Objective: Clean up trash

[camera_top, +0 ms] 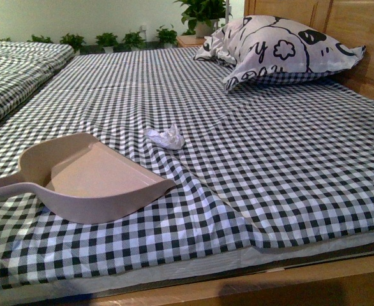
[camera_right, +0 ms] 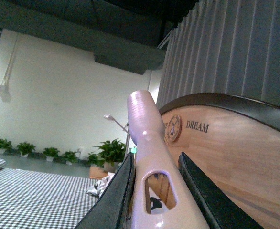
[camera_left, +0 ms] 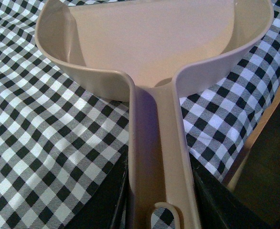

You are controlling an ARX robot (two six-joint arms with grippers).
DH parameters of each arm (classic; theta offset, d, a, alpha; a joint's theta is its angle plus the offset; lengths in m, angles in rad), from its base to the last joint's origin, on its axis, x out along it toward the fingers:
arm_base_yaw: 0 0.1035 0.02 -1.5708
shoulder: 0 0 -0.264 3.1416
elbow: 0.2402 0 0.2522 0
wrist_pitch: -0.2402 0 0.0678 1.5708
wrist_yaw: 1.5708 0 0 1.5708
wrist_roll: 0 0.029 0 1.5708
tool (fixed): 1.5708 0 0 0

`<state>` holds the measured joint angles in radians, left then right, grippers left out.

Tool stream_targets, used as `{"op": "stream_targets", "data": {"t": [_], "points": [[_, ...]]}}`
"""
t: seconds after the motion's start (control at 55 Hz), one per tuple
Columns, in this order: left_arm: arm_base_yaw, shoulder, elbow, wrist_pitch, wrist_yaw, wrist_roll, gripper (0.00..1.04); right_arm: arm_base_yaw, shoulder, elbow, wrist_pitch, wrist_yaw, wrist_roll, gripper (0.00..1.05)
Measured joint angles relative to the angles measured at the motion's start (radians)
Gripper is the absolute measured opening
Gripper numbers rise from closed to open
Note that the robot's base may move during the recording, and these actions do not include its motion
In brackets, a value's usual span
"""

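The trash (camera_top: 165, 136), a small crumpled white wad, lies on the checked bed sheet just beyond the mouth of the beige dustpan (camera_top: 91, 176). The dustpan rests on the sheet at the front left, its open edge toward the wad. My left gripper (camera_left: 159, 191) is shut on the dustpan handle (camera_left: 154, 143); the pan (camera_left: 154, 43) is empty. My right gripper (camera_right: 152, 191) is shut on the pale brush handle (camera_right: 147, 138), held up off the bed with the handle end pointing at the far wall. Neither gripper shows in the front view. The brush's bristles are out of view.
A black-and-white patterned pillow (camera_top: 276, 48) lies at the back right against the wooden headboard (camera_right: 235, 148). A second checked bed (camera_top: 14, 70) is at the left. The bed's wooden front edge (camera_top: 270, 287) runs along the bottom. Potted plants (camera_top: 120, 39) line the far wall.
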<state>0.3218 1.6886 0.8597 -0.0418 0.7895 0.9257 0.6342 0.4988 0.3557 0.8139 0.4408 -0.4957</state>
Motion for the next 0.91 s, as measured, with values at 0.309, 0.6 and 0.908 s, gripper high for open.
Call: {"op": "stream_targets", "data": {"t": [0.309,0.6,0.908], "points": [[0.0,0.0,0.0,0.0,0.0,0.0,0.29,-0.06,0.079,0.125,-0.476,-0.061,0.246,0.23],[0.001,0.0,0.0,0.0,0.0,0.0,0.29,-0.121,0.478,0.219,-0.285,-0.241,0.394,0.23],[0.001,0.0,0.0,0.0,0.0,0.0,0.29,-0.083,0.899,0.406,-0.14,-0.296,0.427,0.23]]}}
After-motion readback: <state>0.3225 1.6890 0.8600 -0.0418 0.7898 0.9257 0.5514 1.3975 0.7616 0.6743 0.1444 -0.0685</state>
